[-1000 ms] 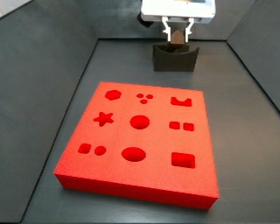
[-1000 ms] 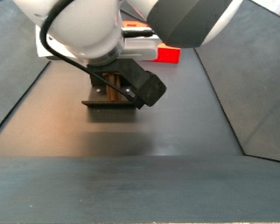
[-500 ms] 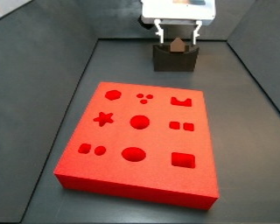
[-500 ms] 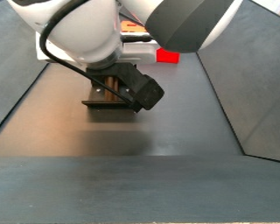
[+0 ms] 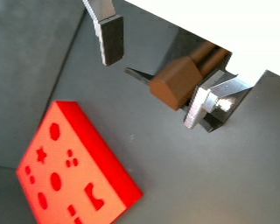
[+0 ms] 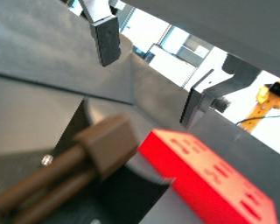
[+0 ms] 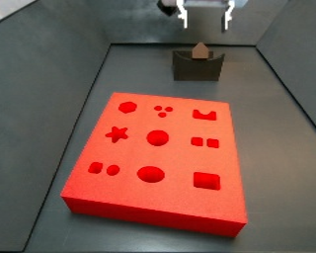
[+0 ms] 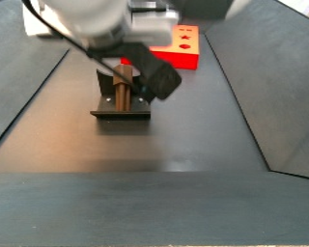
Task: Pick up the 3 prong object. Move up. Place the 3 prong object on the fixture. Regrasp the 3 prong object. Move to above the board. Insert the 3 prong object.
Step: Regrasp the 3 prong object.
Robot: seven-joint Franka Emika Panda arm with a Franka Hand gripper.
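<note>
3 prong object [image 7: 199,49]: leaning in fixture [image 7: 197,66]. Claw [image 7: 204,17]: spread, empty, above it. We judge it just released; next: rise, move away.

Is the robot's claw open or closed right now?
Open. In a wrist view the gripper has its fingers spread with nothing between them, above the 3 prong object, which sits on the fixture.

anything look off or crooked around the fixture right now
Nothing stands out. The 3 prong object leans in the fixture, and the gripper hangs above it with jaws open and empty. The board lies flat.
</note>
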